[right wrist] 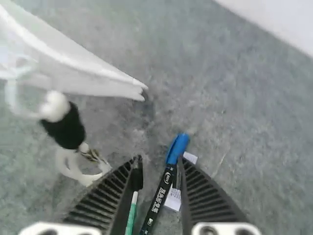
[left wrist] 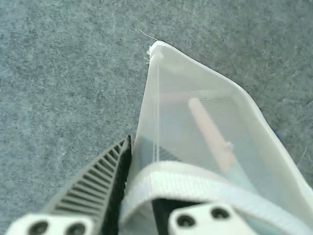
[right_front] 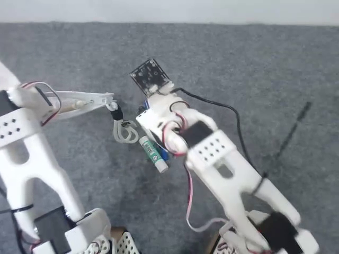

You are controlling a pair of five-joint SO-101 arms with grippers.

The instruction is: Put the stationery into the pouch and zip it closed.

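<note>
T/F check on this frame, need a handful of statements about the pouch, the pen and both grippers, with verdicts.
1. The left gripper holds the pouch. True.
2. The pouch is empty. False: a pale stick shows inside it.
3. The pen at the right gripper has a red cap. False: the cap is blue.
4. The table has a grey fuzzy covering. True.
5. A black tag with a white loop hangs off the pouch. True.

Translucent white pouch (left wrist: 205,122), blue-capped marker (right wrist: 166,181) beside green-white glue stick (right_front: 153,153)
</note>
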